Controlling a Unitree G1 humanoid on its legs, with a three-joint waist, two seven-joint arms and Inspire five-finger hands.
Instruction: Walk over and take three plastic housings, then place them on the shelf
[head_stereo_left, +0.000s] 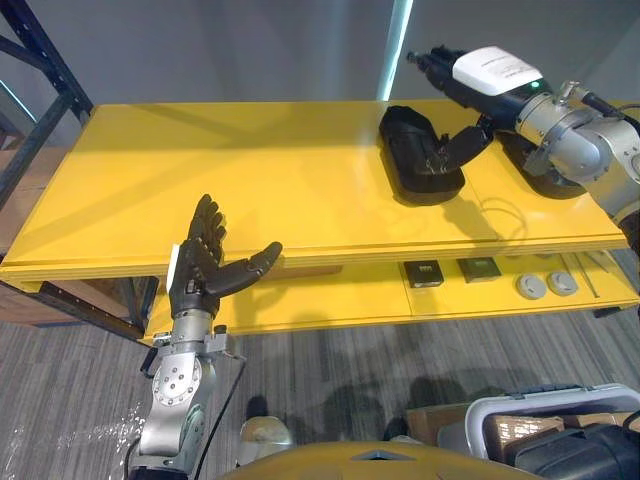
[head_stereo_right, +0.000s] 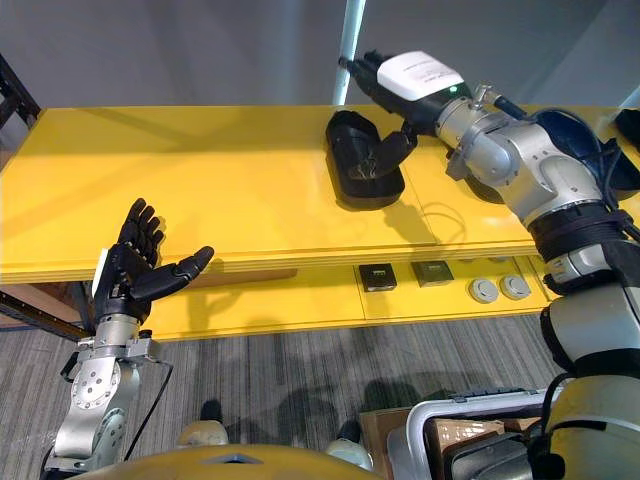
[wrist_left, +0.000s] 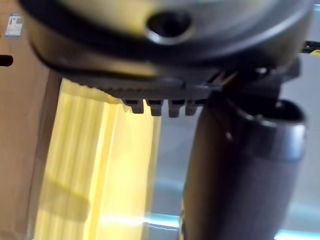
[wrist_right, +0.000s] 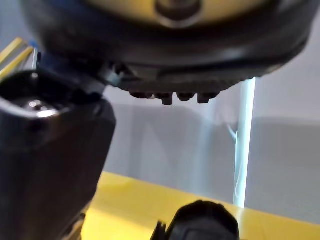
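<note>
At the far left a dark rack upright (head_stereo_left: 40, 60) borders the yellow shelf (head_stereo_left: 250, 170). The left hand (head_stereo_left: 203, 262) stands before the shelf's front edge, fingers straight forward and spread from the thumb, holding nothing. Right of centre, a black plastic housing (head_stereo_left: 420, 155) lies flat on the top board. The right hand (head_stereo_left: 482, 78) hovers above it, fingers stretched out straight and apart; its thumb overlaps the housing in view, though whether it touches cannot be told. A second dark shape (head_stereo_left: 545, 175) lies partly hidden behind that arm. On the lower board below sit two dark squares (head_stereo_left: 423, 272) and two grey discs (head_stereo_left: 532, 285).
</note>
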